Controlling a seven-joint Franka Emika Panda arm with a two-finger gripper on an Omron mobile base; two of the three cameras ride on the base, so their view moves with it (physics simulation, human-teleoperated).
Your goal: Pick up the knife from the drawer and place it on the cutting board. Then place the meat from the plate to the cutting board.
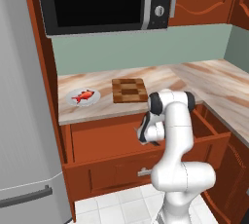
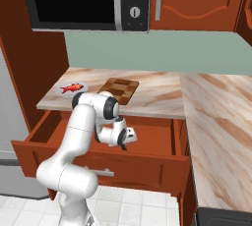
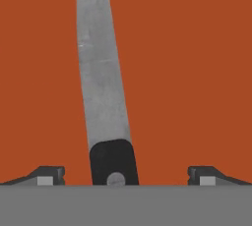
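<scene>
The knife (image 3: pixel 101 72) lies flat on the reddish-brown floor of the open drawer (image 1: pixel 104 140), its thin silver blade running away from me. Its black handle sits low in the hand view. My gripper (image 3: pixel 125 176) is open, one fingertip (image 3: pixel 49 176) on each side of the handle with wide gaps and no contact. In the base views the hand (image 1: pixel 146 138) (image 2: pixel 123 141) reaches down inside the drawer (image 2: pixel 147 136). On the counter behind it rests the checkered cutting board (image 1: pixel 129 90) (image 2: pixel 118 90). Left of it the red-orange meat (image 1: pixel 83 96) (image 2: pixel 72 88) lies on the white plate (image 1: pixel 96 95) (image 2: pixel 81 85).
A microwave (image 1: pixel 102 1) hangs above the counter, with upper cabinet doors (image 2: pixel 197 1) beside it. A grey fridge (image 1: pixel 24 121) stands at the left. The marble counter (image 2: pixel 216 117) wraps round a corner on the right. The drawer's front panel carries a silver bar handle (image 1: pixel 142 172).
</scene>
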